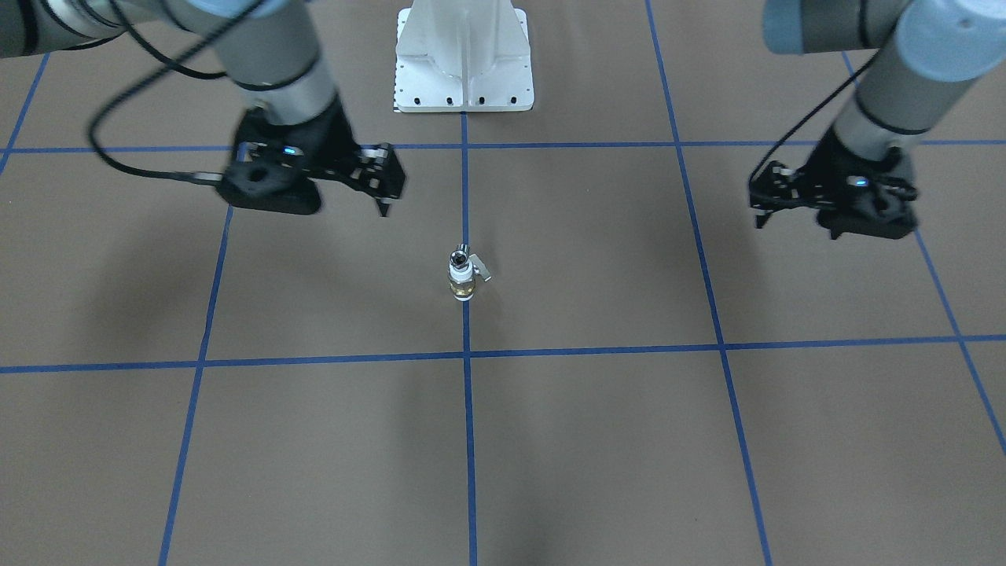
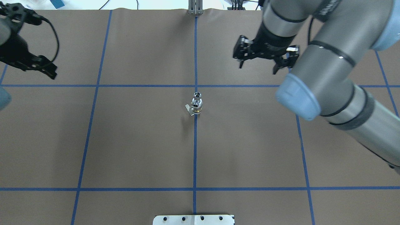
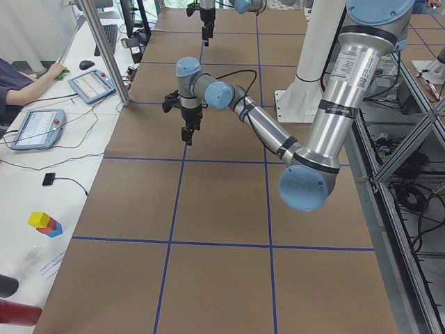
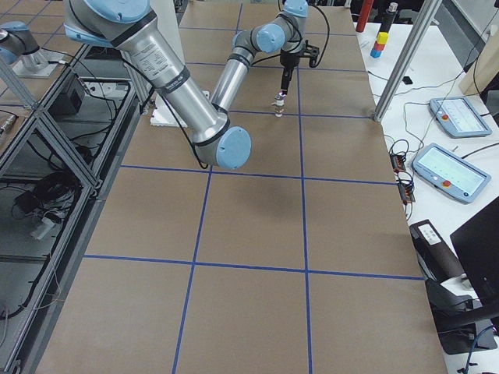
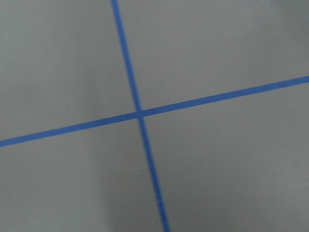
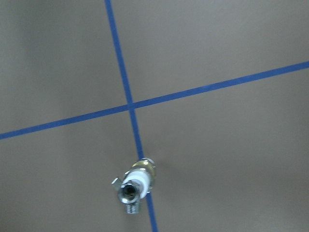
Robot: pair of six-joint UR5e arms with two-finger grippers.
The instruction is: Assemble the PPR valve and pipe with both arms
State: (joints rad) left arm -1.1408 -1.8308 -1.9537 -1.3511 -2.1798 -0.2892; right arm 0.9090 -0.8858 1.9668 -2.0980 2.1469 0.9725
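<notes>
Front-facing view: the PPR valve [image 1: 462, 277] stands upright on the brown table [image 1: 589, 440], right on the centre blue tape line [image 1: 469, 440], in the square in front of the white pedestal [image 1: 464, 71]. Brass part at the bottom, white collar above it, lever [image 1: 482, 273] sticking out sideways. The pipe [image 1: 459, 257], a greyish stub with a dark bore, sits on top of the collar. The right gripper [image 1: 314, 189] hangs on this view's left, the left gripper [image 1: 833, 204] on its right. Both are above the table, well apart from the valve and holding nothing, and both look spread.

Overhead view: valve [image 2: 197, 106] at mid-table on the centre line, just below the cross line, pipe [image 2: 197, 95] on its top end. The right gripper [image 2: 258, 67] has its fingers wide apart, empty, up and to the right of the valve. The left gripper [image 2: 22, 59] is at the far left edge, partly cut off, with one finger showing.

Left-side view: the near arm's gripper hangs over the table. A person's arm rests at the desk beside it. I can't make out the valve here.

Right-side view: valve [image 4: 278, 102] tiny, near the finger of the near arm's gripper.

Left wrist view: only table and a tape crossing.

Right wrist view: valve [image 6: 136, 180] on the tape line below a crossing, with the pipe's bore [image 6: 129, 192] facing the camera. No fingers in shot.
</notes>
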